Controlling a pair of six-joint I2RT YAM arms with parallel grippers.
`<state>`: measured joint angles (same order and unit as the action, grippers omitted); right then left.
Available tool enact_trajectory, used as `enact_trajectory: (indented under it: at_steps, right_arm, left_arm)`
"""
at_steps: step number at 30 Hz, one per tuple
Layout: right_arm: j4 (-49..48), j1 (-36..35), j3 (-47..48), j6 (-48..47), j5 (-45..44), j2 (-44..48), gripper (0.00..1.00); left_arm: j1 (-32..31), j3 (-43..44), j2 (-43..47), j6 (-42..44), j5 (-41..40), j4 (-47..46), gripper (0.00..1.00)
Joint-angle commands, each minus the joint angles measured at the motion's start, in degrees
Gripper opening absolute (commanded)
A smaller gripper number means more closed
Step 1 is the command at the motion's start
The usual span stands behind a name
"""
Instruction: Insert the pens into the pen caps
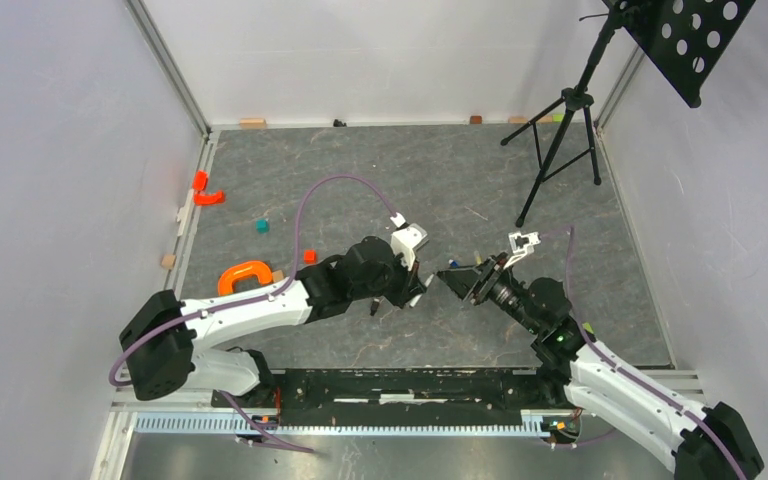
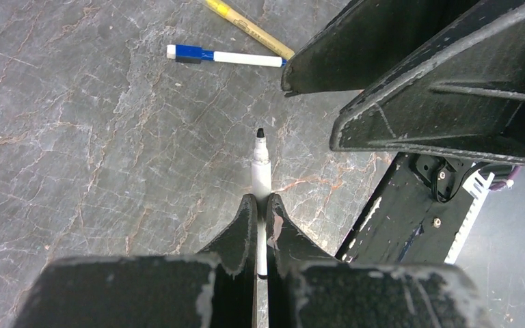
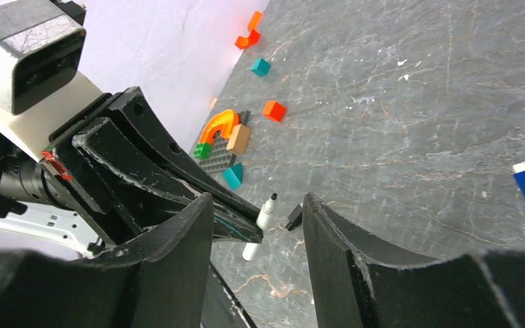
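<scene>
My left gripper (image 2: 261, 199) is shut on a white pen (image 2: 261, 171) whose bare black tip points forward, well above the table. In the top view the left gripper (image 1: 422, 288) faces my right gripper (image 1: 457, 277) at mid-table. My right gripper (image 3: 256, 199) is open and empty, with the held white pen (image 3: 265, 213) just ahead of its fingertips. A small black pen cap (image 3: 294, 217) lies on the table beside its right finger. A white pen with a blue cap (image 2: 222, 57) and a yellow pen (image 2: 249, 29) lie on the table beyond.
Toy blocks lie at the left: an orange arch (image 1: 244, 273), a red cube (image 1: 309, 256), a teal cube (image 1: 261, 226) and red pieces (image 1: 205, 190) by the wall. A black tripod (image 1: 560, 140) stands at the back right.
</scene>
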<state>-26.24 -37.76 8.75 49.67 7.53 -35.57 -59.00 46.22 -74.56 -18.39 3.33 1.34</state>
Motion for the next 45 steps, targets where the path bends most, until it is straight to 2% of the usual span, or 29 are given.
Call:
enact_trajectory:
  at_steps: [1,13,23,27,29,33,35,36,38,39,40,41,45]
  right_arm:
    - [-7.1,-0.4,-0.3,2.5,2.0,-2.4,0.54]
    - [-10.1,-3.1,0.2,3.8,-0.5,-8.2,0.46]
    - [-11.8,-4.4,0.0,3.8,-2.0,-10.8,0.30]
    - [-12.5,-4.8,0.2,3.8,-2.0,-11.6,0.27]
    - [-12.5,-4.9,0.3,3.6,-1.9,-12.0,0.22]
    - [-12.9,-5.0,0.4,3.3,-1.8,-12.3,0.00]
    - [-12.8,-5.1,0.5,3.3,-1.8,-12.2,0.00]
    - [-12.9,-5.1,0.5,3.2,-1.8,-12.0,0.00]
    - [-12.2,-5.1,0.7,3.0,-2.1,-11.7,0.00]
    - [-11.6,-5.1,0.9,2.8,-2.5,-11.2,0.00]
    - [-10.7,-5.1,1.1,2.6,-2.7,-10.8,0.00]
    - [-9.9,-5.1,1.4,2.4,-3.1,-10.4,0.00]
    - [-7.8,-5.1,2.6,2.0,-3.5,-9.2,0.00]
  left_arm:
    - [-0.1,1.3,-0.2,2.3,1.6,-4.1,0.02]
    - [-0.2,0.9,0.2,2.5,3.1,-5.5,0.02]
    - [-0.2,0.2,0.9,2.1,3.8,-6.6,0.02]
    - [-0.2,-0.1,1.1,2.2,4.4,-7.5,0.02]
    - [-0.2,-0.2,1.2,2.3,4.5,-7.6,0.02]
    - [-0.2,-0.4,1.7,2.6,4.6,-7.7,0.02]
    - [-0.2,-0.7,2.0,2.7,4.4,-7.7,0.03]
    - [-0.2,-0.8,2.2,2.8,4.1,-7.6,0.13]
    - [-0.2,-1.5,2.9,2.9,3.3,-7.6,0.58]
    - [-0.2,-1.9,3.4,2.8,2.7,-7.3,0.73]
    - [-0.2,-2.4,4.0,2.9,2.1,-7.2,0.80]
    - [-0.2,-3.0,4.4,3.2,1.9,-7.2,0.82]
    - [-0.2,-4.1,4.4,3.8,3.4,-6.7,0.79]
